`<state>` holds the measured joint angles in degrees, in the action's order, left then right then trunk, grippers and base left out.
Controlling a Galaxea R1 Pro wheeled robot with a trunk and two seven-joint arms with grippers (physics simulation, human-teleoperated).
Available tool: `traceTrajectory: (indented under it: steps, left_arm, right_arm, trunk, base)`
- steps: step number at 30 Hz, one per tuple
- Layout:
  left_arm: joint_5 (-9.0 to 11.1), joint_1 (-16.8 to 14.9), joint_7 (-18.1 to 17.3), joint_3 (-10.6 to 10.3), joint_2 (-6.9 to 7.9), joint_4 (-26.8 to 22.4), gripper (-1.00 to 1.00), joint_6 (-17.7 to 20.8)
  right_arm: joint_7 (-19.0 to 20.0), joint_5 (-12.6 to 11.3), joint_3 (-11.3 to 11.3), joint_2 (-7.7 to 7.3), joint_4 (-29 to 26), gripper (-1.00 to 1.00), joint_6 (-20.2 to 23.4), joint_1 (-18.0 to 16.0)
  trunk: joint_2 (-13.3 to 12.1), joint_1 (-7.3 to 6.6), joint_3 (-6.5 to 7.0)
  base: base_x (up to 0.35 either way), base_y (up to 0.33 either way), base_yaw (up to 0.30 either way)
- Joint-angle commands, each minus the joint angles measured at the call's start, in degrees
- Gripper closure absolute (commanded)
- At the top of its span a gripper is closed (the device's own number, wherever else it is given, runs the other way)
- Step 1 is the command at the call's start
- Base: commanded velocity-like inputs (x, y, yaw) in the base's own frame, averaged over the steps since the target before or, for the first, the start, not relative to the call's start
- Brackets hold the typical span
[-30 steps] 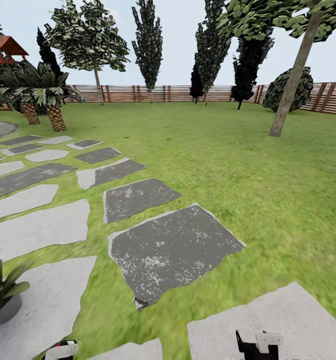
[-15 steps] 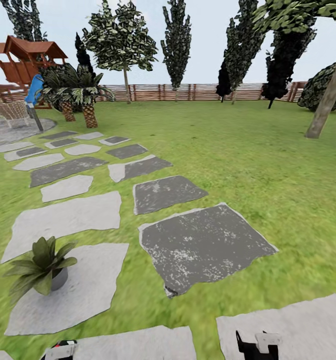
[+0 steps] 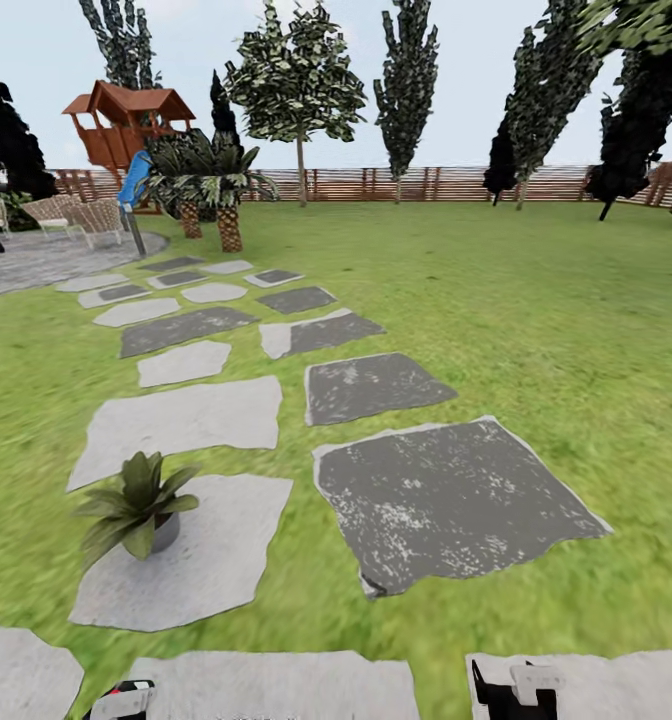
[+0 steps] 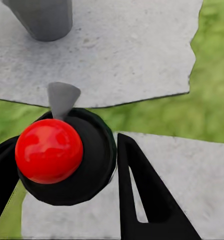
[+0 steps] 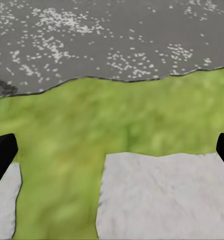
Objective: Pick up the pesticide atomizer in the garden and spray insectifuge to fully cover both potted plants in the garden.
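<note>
In the left hand [image 4: 62,175], pesticide atomizer [image 4: 57,155] nozzle faces slab.

No lettering, label, brand or number can be read anywhere — slabs, fence, playhouse all blank.

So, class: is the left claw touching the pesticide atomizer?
Touching. The left wrist view shows the left claw with its fingers pressed against the pesticide atomizer on both sides.

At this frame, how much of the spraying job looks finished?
Pickup looks done: the left gripper is shut on the pesticide atomizer, whose red-topped head sits between its fingers. One potted plant stands on a pale stone slab ahead to the left; no spray is visible on it. The right gripper is open over grass. Both plants remain to cover.
</note>
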<state>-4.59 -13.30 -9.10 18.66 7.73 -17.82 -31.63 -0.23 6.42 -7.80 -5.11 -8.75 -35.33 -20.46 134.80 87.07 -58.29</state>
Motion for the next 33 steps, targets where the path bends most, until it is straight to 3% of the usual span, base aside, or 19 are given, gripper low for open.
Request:
traceTrajectory:
  steps: [1,33]
  left_arm:
    - [-0.46,-0.06,-0.30,0.50,-0.02,0.06,1.00,-0.19]
    - [-0.43,-0.06,-0.30,0.50,0.00,0.06,1.00,-0.19]
  right_arm:
    - [-0.03,0.61,-0.47,0.01,0.00,-1.00,-0.18,-0.02]
    - [-0.04,0.61,-0.47,0.01,-0.22,-1.00,-0.14,-0.02]
  trunk:
    - [0.02,-0.01,-0.05]
    - [0.02,-0.01,-1.46]
  base:
    - [0.000,0.000,0.279]
    - [0.000,0.000,0.245]
